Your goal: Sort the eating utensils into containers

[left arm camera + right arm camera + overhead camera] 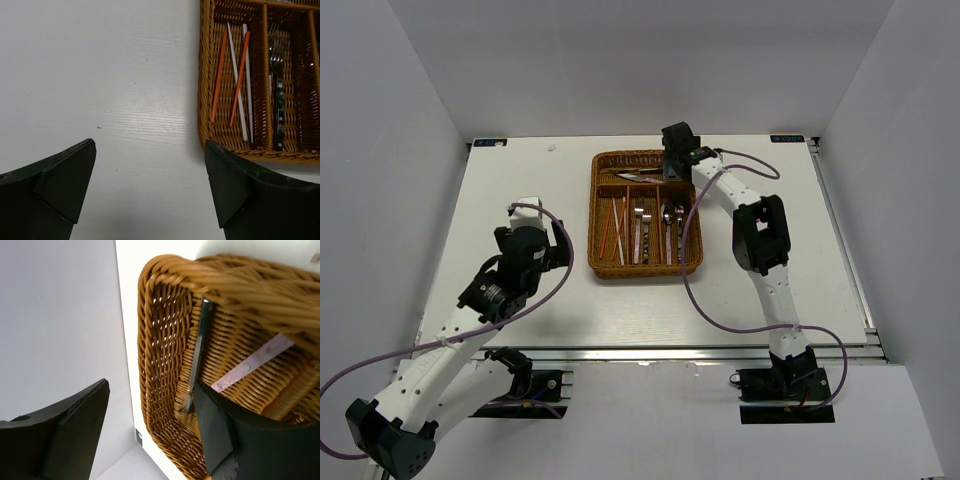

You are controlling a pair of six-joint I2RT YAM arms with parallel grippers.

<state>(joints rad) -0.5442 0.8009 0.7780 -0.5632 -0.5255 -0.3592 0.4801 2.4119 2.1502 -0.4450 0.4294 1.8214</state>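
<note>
The brown wicker tray (595,215) lies mid-table. Its narrow sections hold red and white chopsticks (616,225), a pink-handled utensil (638,235) and silver spoons (668,225). The wide far section holds slim metal pieces (635,175). My right gripper (672,165) is open over that section's far right corner. In the right wrist view it (150,385) straddles the tray wall (150,340), with a slim metal utensil (198,345) beside the inner finger and a pink handle (255,362) lying there. My left gripper (535,245) is open and empty above bare table, left of the tray.
The left wrist view shows the gripper (150,143) over the table, with the tray's near left corner (204,75) holding red chopsticks (219,75), a white one (235,85) and a dark-handled fork (278,95). White walls enclose the table.
</note>
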